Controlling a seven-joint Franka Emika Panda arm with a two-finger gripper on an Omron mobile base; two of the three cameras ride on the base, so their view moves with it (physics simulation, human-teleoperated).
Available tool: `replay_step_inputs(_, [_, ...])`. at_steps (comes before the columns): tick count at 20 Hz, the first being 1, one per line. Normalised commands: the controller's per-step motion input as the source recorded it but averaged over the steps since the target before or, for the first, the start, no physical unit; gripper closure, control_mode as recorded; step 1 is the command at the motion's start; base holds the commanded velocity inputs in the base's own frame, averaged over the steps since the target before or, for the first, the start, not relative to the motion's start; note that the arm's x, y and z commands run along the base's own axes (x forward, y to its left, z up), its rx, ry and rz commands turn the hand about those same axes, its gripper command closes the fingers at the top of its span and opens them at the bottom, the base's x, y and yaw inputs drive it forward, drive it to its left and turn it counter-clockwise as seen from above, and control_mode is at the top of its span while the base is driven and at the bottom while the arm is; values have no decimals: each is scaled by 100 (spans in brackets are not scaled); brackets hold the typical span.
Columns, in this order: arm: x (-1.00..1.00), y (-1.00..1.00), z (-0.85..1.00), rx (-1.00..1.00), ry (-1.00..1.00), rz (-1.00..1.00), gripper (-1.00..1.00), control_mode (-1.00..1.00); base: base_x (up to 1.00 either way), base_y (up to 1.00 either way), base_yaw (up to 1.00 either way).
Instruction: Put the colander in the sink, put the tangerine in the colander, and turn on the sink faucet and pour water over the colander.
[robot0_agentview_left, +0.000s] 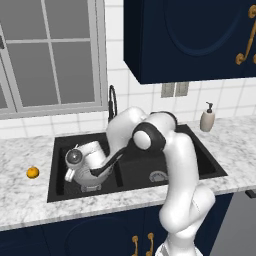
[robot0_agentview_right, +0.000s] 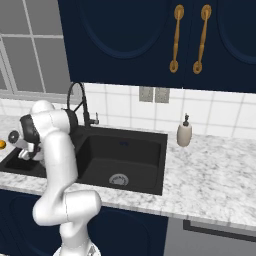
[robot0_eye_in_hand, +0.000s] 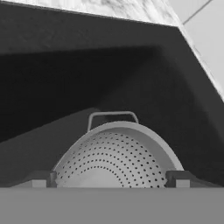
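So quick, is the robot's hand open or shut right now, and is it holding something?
Gripper: fingers astride the colander rim inside the sink; open or shut cannot be told.

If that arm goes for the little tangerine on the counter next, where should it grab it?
Probably across its middle, coming straight down from above. The tangerine is small and round, sitting alone on the marble counter left of the sink, so the two fingers could close on opposite sides with nothing nearby to bump.

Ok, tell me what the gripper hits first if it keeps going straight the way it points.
Most likely the colander: the gripper points into its perforated bowl, finger tips at either side, inside the sink. How close it is, I cannot tell.
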Motion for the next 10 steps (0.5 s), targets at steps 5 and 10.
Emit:
replay_step_inputs(5, [0, 1, 19, 3, 7, 0, -100, -100, 0, 0, 0])
replay_step_inputs(10, [-23, 32, 90, 7, 2, 0, -100, -100, 0, 0, 0])
